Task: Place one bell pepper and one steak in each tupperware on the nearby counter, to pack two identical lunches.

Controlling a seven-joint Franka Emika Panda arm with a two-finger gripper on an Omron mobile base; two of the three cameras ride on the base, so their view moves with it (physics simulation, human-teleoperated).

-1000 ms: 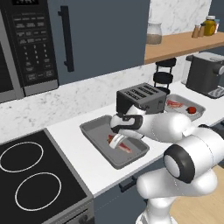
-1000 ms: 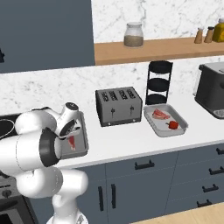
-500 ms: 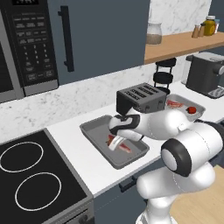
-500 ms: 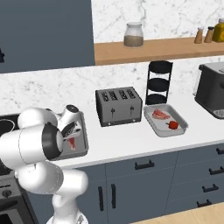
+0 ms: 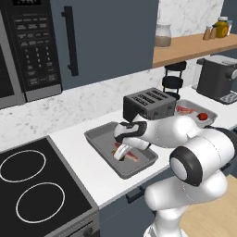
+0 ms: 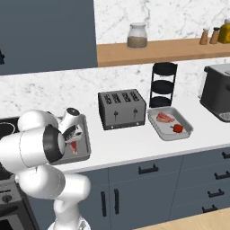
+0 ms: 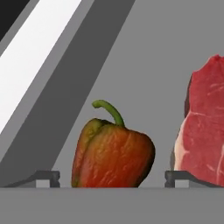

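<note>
Toaster (image 6: 122,108) beside tiered rack (image 6: 163,84); jar (image 6: 137,36) above.

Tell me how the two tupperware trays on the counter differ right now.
The near tupperware lies beside the stovetop, under the end effector; the far tupperware lies past the toaster, with nothing over it. The near tupperware sits lengthwise front to back, the far tupperware angled. Both are grey, lidless, each holding a bell pepper and a steak.

We see the toaster (image 6: 121,108) on the white bench (image 6: 134,146); just right of it a grey tupperware (image 6: 170,123) holds a steak (image 6: 165,117) and bell pepper (image 6: 178,128); left of the toaster, another tupperware (image 6: 83,143) holds a steak (image 6: 73,147) beneath our arm.
</note>
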